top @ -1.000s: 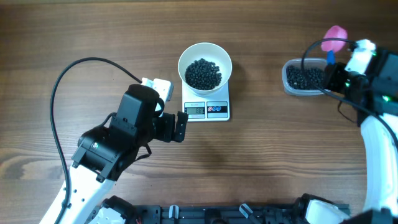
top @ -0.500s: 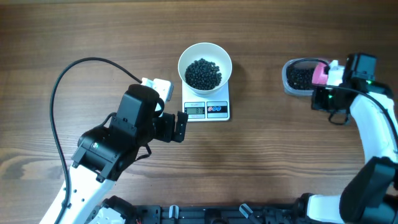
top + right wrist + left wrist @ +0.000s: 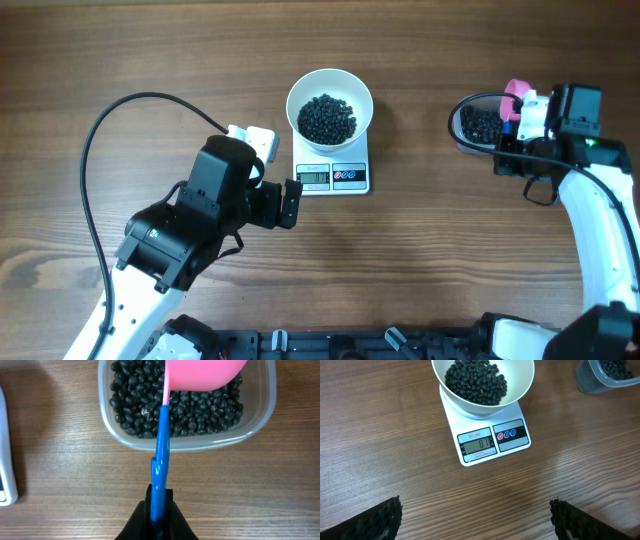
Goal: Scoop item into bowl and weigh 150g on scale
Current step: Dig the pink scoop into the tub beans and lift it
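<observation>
The scale (image 3: 333, 176) lies lengthwise between the far and near edges of the table (image 3: 450, 250), display facing the near edge. The white bowl (image 3: 297, 108) sits on its far half, holding black beans (image 3: 328, 118). Toward the right edge, the right gripper (image 3: 160, 502) pinches the scoop (image 3: 161, 450) by its blue handle, the pink cup over the tub (image 3: 190, 442). The left gripper (image 3: 475, 510) gapes wide, empty.
</observation>
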